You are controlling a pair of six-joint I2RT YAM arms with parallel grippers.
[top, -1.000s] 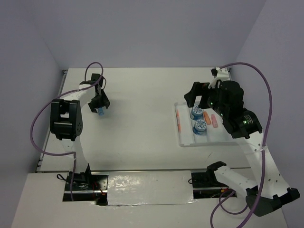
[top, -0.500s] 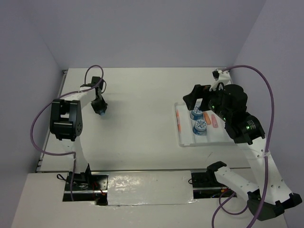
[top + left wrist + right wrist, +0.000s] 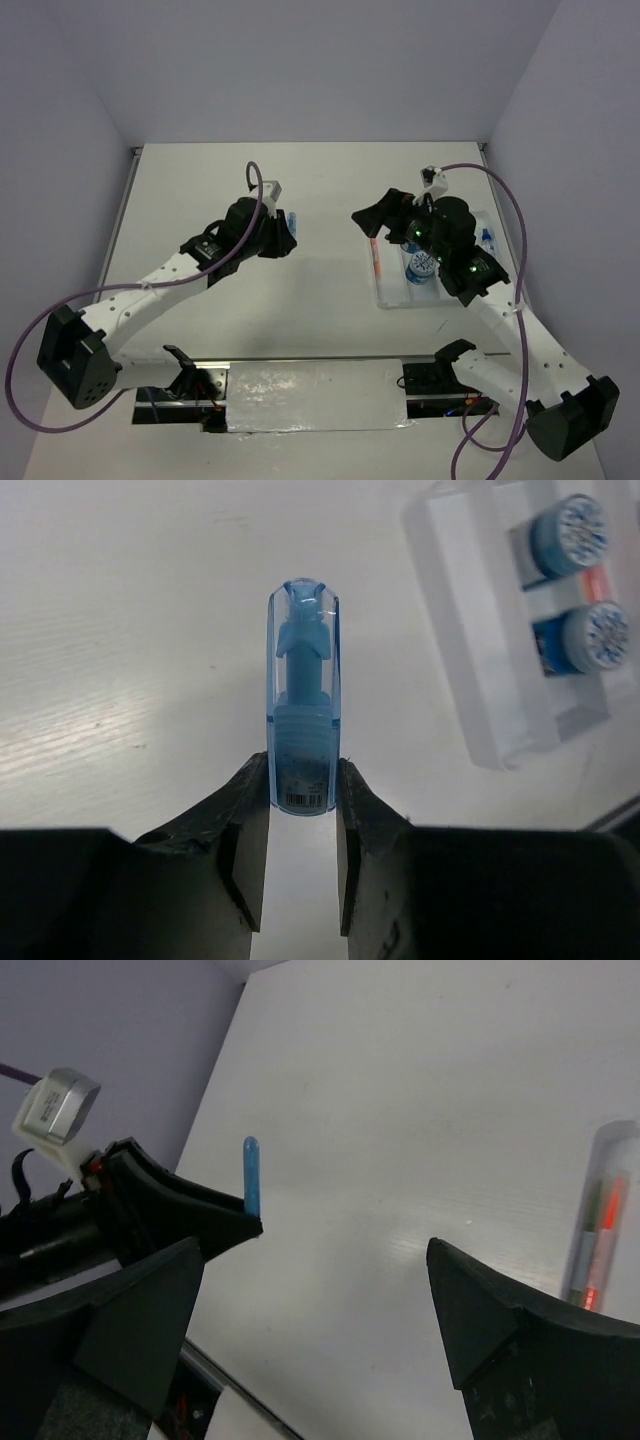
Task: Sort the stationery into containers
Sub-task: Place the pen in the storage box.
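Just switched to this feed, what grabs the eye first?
The left gripper pinches a clear blue stationery piece by its base, over the table's middle. To its right, the white tray holds two blue-white rolls, and the right gripper hangs wide open at the tray's left edge.

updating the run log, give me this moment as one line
left gripper: shut on blue stationery piece | right gripper: open, empty | tray: two rolls, orange pen inside

The tray [image 3: 392,297] lies on the table's [image 3: 320,185] right side, rolls [image 3: 597,635] and pen [image 3: 377,258] inside. The blue stationery piece hangs left of it.
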